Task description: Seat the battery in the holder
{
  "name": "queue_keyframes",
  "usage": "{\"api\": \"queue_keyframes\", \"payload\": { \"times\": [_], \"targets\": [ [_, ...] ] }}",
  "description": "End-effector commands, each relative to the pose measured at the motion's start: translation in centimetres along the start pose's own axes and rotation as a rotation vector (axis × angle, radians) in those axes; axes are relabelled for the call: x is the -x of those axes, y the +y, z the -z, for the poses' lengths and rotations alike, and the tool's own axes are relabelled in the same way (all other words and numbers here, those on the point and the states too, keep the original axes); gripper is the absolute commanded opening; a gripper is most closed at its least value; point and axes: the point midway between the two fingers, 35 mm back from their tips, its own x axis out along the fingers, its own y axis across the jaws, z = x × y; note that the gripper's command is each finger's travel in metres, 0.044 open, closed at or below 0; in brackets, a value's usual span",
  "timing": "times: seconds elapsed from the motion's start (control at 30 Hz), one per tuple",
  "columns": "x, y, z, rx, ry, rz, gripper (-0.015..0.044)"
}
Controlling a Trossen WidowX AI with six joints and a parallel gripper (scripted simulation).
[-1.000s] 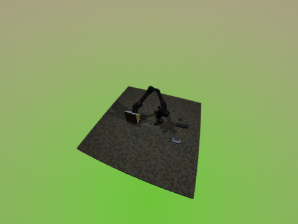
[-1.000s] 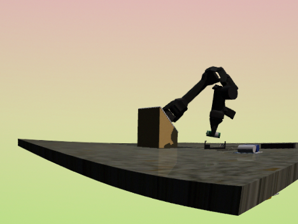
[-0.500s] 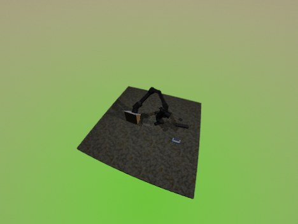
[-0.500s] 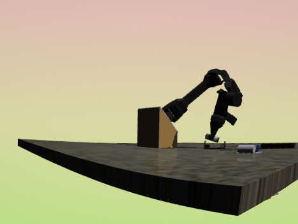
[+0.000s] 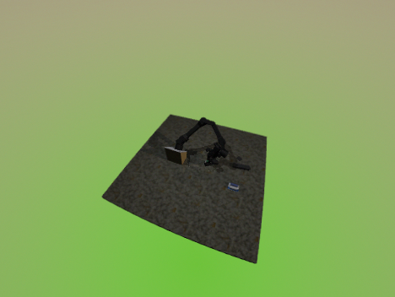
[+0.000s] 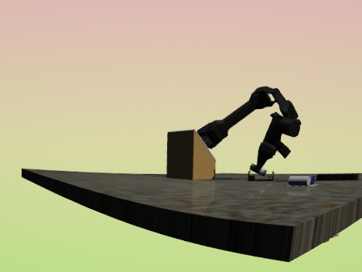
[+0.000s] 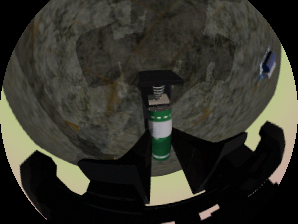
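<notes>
The green and white battery [image 6: 253,168] [image 7: 160,129] is tilted in the exterior view, its left end raised above the holder and its right end low between the holder's end walls. The black holder [image 6: 253,178] [image 7: 160,77] stands on the table under it. In the wrist view the spring [image 7: 158,90] is at the holder's far end, with the battery's flat end facing it and a small pale strip showing between them. My gripper [image 6: 260,169] [image 7: 158,132] is shut on the battery's sides, leaning over the holder. The lip and the battery's terminal end cannot be made out.
A white and blue object [image 5: 233,186] [image 6: 299,180] [image 7: 269,64] lies to the right of the holder in the exterior view. A black bar [image 5: 241,167] [image 6: 337,177] lies behind it. A wooden block [image 5: 175,156] [image 6: 179,155] stands beside the arm's base.
</notes>
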Motion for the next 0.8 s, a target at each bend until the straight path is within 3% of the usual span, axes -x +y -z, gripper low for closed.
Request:
{"api": "queue_keyframes", "payload": {
  "times": [0.0,0.77],
  "targets": [
    [-0.4,-0.1,-0.2,-0.004,0.045,-0.003,0.0083],
    [-0.3,0.0,-1.5,-0.002,0.091,-0.003,0.0083]
  ]
}}
